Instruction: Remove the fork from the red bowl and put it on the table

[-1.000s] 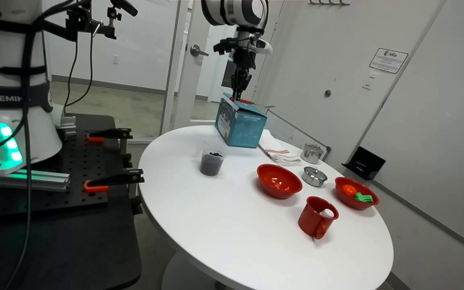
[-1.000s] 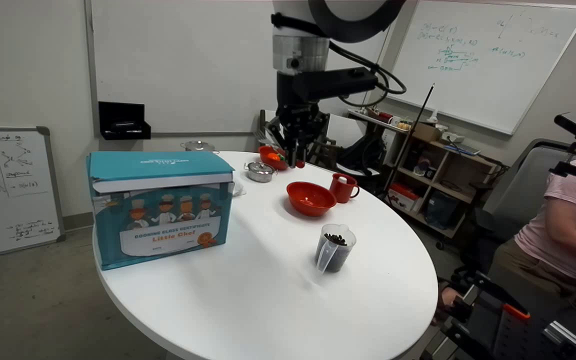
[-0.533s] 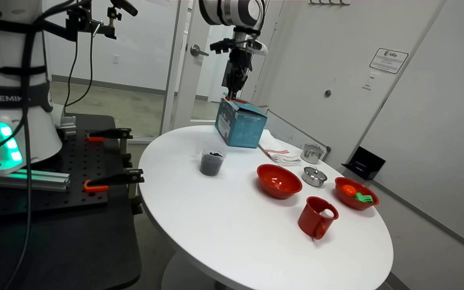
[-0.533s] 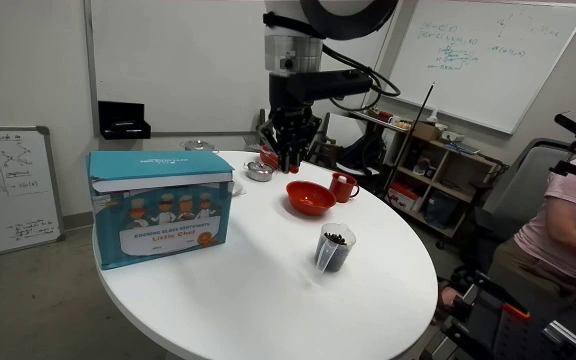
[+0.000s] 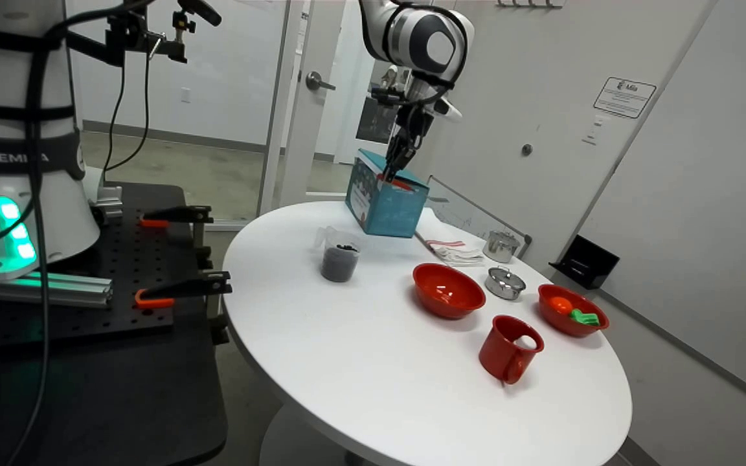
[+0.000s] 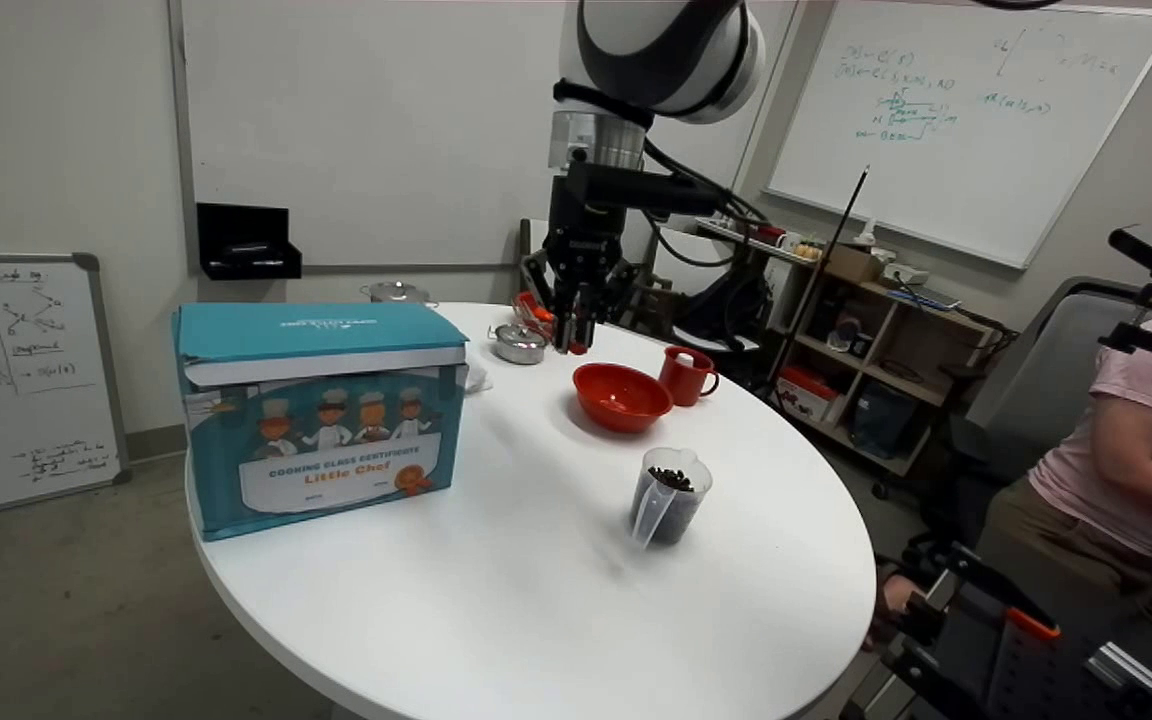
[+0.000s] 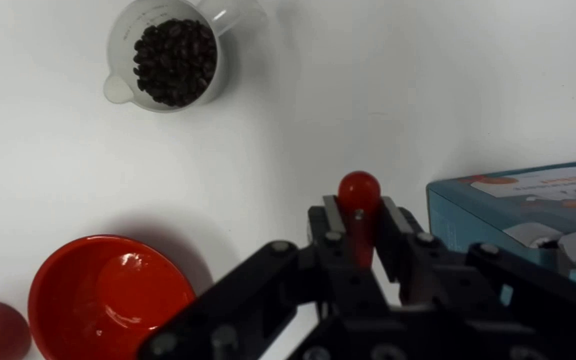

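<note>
My gripper [image 7: 360, 212] is shut on the red handle of the fork [image 7: 359, 189]; the rounded handle end sticks out between the fingertips. In both exterior views the gripper [image 5: 389, 175] [image 6: 574, 325] holds the fork [image 5: 403, 185] [image 6: 577, 349] above the table [image 5: 360, 362]. The fork's metal head is hard to make out. The red bowl [image 7: 113, 295] is on the table to the gripper's left in the wrist view, apart from it, with nothing seen inside. The bowl shows in both exterior views [image 5: 449, 292] [image 6: 622, 400].
A teal box [image 6: 326, 420] stands close to the gripper, on its right in the wrist view [image 7: 468, 220]. A measuring cup of dark beans [image 6: 671, 500], a red mug [image 5: 509, 349], a lidded steel pot [image 5: 505, 283], a smaller red-orange bowl [image 5: 574, 323] and a cloth [image 5: 460, 252] stand around.
The gripper, holding the fork, has shifted left and lower in an exterior view. The arm has tilted, and the fork's head no longer shows clearly. The bowl and other objects have not moved.
</note>
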Controlling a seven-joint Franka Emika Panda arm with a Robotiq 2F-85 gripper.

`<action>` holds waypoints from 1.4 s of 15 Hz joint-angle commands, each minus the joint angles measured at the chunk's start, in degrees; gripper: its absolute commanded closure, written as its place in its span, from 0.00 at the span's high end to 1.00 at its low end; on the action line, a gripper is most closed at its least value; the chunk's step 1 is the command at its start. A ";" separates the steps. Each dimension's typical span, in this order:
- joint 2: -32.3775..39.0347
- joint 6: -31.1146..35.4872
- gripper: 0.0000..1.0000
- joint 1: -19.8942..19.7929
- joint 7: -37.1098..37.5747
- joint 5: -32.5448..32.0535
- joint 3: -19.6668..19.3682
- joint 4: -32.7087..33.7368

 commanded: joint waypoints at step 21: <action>25.14 -17.32 0.07 -5.14 -10.09 4.03 -2.74 26.42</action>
